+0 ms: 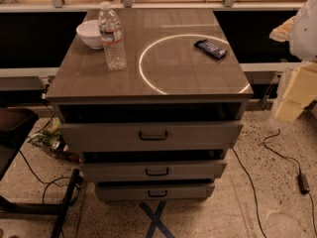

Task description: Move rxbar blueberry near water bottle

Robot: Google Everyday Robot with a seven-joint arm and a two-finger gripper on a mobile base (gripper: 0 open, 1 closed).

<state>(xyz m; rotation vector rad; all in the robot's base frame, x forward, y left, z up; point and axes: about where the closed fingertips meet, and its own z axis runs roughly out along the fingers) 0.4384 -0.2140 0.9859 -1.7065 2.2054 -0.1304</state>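
The rxbar blueberry [211, 48] is a flat dark bar with pale print. It lies on the right rear part of the cabinet top [163, 81], just inside a bright ring of reflected light. The water bottle [112, 36] is clear and ribbed, with a white cap and a white-and-red label. It stands upright at the left rear of the top, well apart from the bar. My gripper [293, 95] shows as pale cream blocks at the right edge of the view, off the cabinet's right side, holding nothing that I can see.
A small white bowl [90, 33] sits just left of and behind the bottle. The cabinet has three slightly open drawers [153, 135]. Cables [277, 155] run over the speckled floor at the right. A dark stand [20, 133] is at the left. A shelf rail runs behind the cabinet.
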